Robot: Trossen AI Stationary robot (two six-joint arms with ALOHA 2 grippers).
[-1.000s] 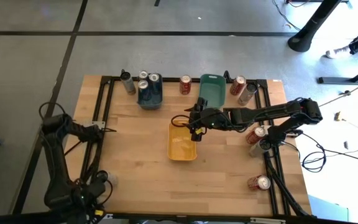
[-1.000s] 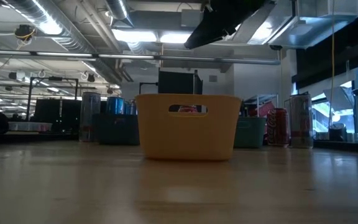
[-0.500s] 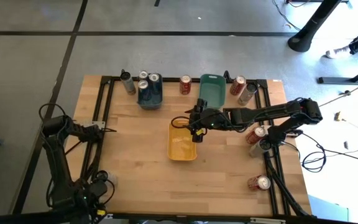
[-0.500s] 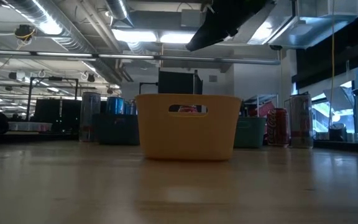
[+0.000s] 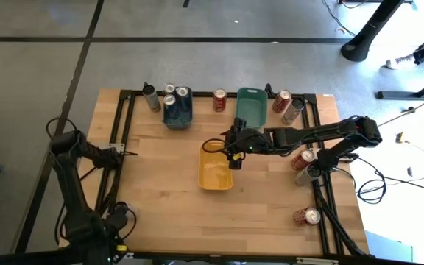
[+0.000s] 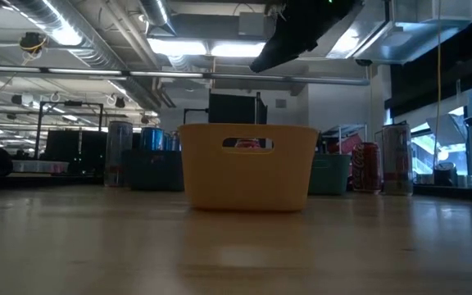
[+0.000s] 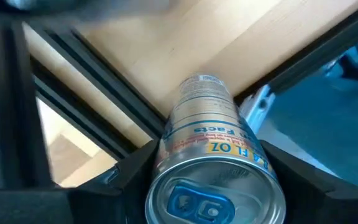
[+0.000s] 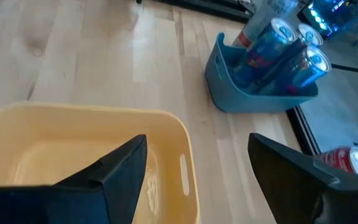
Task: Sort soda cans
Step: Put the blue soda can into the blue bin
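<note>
The left gripper (image 7: 213, 186) is sitting at the lower left of the high view, off the near left corner of the tabletop (image 5: 160, 184), with a silver can (image 7: 207, 162) lying between its fingers (image 7: 132, 177); whether the fingers are actually pressing the can cannot be told. The right gripper (image 5: 232, 151) is hanging over the far end of the yellow bin (image 5: 216, 173) in the middle of the high view, its fingers (image 8: 114, 171) spread apart with nothing between them.

Near the top of the high view, a dark blue bin (image 5: 177, 112) is holding upright blue cans (image 8: 278, 46), and a silver-grey can (image 5: 149, 96) is standing just to its left. A red can (image 5: 219, 100) is standing between the blue bin and the teal bin (image 5: 251, 107). More red cans are showing to the right: one at the upper right (image 5: 282, 101), one at mid-right (image 5: 304, 159) partly behind the right arm, and one standing at the lower right (image 5: 305, 216) by the table's edge.
</note>
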